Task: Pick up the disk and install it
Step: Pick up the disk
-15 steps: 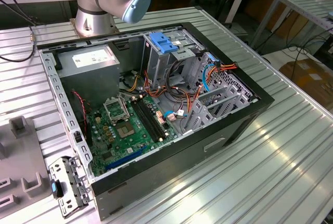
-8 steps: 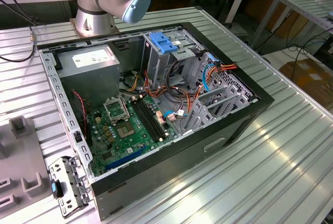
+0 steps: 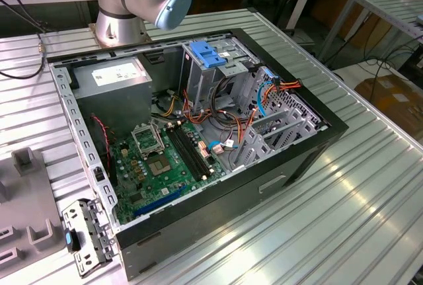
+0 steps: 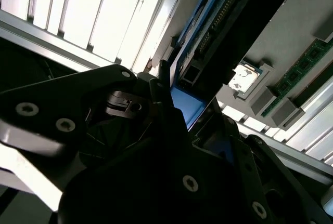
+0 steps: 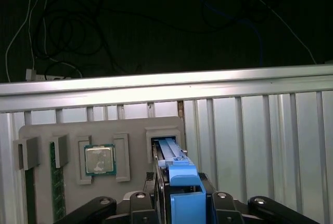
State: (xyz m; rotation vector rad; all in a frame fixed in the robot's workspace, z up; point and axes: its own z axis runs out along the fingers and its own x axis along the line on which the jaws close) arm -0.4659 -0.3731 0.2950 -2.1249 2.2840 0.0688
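Note:
In the first wrist view the disk (image 5: 177,164) stands on edge with its blue plastic rail toward the camera. Its far end reaches the rectangular slot (image 5: 165,143) of the grey parts tray (image 5: 135,130). My gripper (image 5: 182,188) is shut on it, with a black finger (image 5: 157,185) against each side. In the second wrist view the disk (image 4: 229,26) points away from the gripper (image 4: 190,112), and its dark body, board edge and blue rail show. I cannot tell whether the disk still rests in the slot.
A processor chip (image 5: 100,159) and a memory stick (image 5: 57,177) lie in other tray pockets. The open computer case (image 3: 297,159) lies on the ribbed aluminium table, with a blue bracket (image 3: 205,53) on its drive cage, loose cables and a motherboard (image 3: 158,159). The tray (image 3: 26,199) sits at the exterior view's left.

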